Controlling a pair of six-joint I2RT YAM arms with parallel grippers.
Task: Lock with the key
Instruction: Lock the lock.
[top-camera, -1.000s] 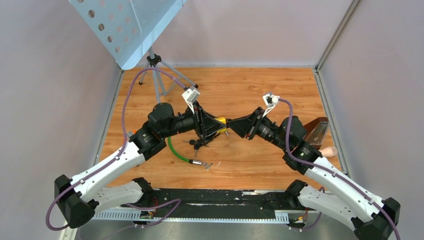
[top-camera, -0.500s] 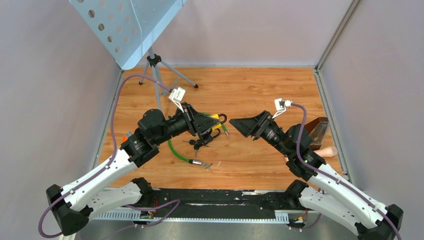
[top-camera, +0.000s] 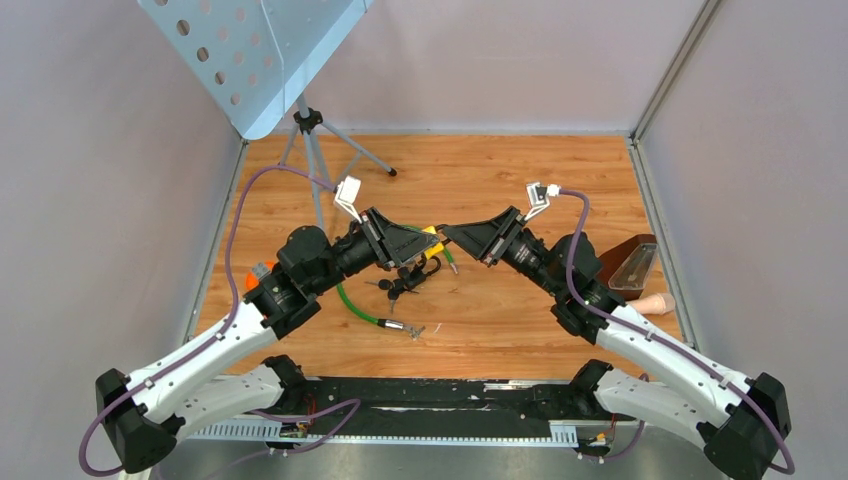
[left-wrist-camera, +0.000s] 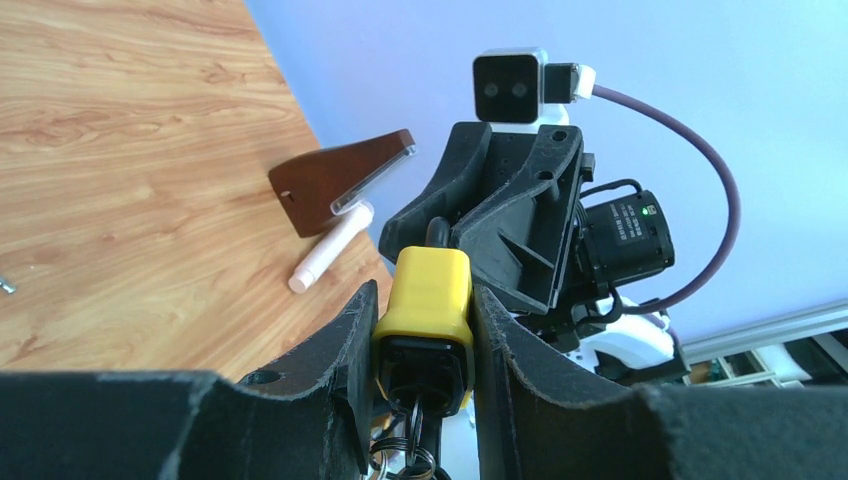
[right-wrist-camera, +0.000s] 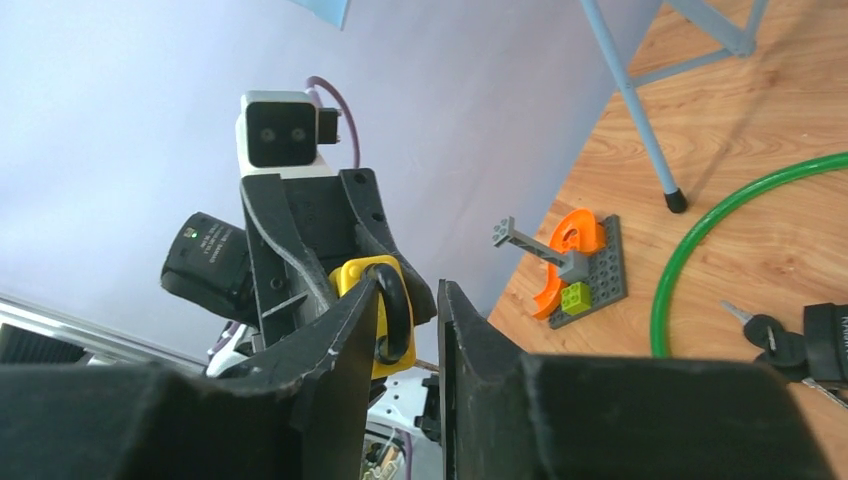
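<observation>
Right jaws back astride padlock (left-wrist-camera: 420, 290) shackle (right-wrist-camera: 393, 310)

The wooden tabletop (top-camera: 480, 170) bears the feet of a grey tripod (top-camera: 308, 121) at its far left. Near the middle a green cable (top-camera: 352, 303) curves, with black-headed keys (top-camera: 393, 290) lying just beside it. A brown wedge (top-camera: 628, 262) and a pale cylinder (top-camera: 655, 303) lie close together at the right edge, and an orange-and-grey brick piece (right-wrist-camera: 580, 265) sits by the left edge.
</observation>
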